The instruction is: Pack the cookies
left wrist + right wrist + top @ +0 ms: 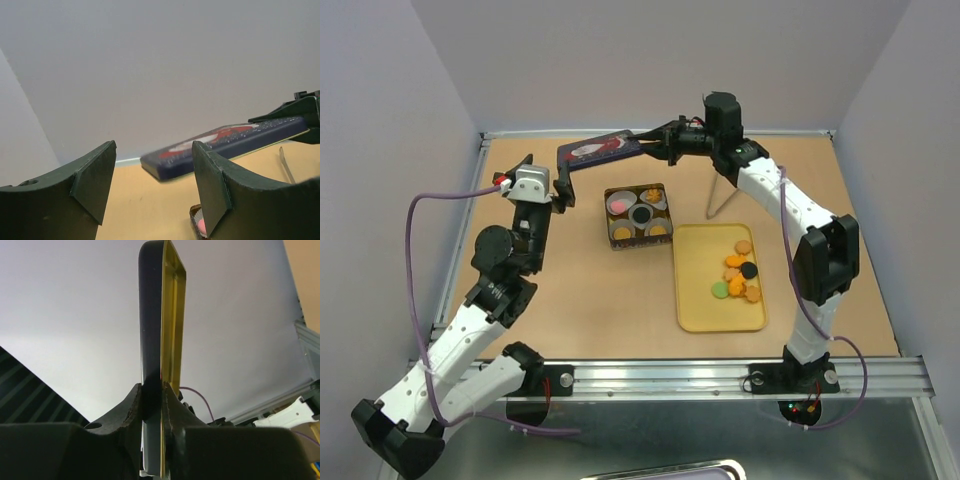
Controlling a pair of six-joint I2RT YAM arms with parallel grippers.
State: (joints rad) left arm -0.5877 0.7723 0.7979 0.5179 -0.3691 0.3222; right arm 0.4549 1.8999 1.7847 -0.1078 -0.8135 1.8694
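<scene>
tabletop: tan board in front of me | square tin: sits open at the middle, toward the far side | yellow tray: lies flat just right of the tin, nearer me, corners close together

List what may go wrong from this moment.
1. The right fingers pinch the lid by one edge only; it may tilt or slip out.
2. The open left fingers sit close to the lid; a swing could knock it.
3. Cookies lie on the tray; closing now would leave them unpacked.
</scene>
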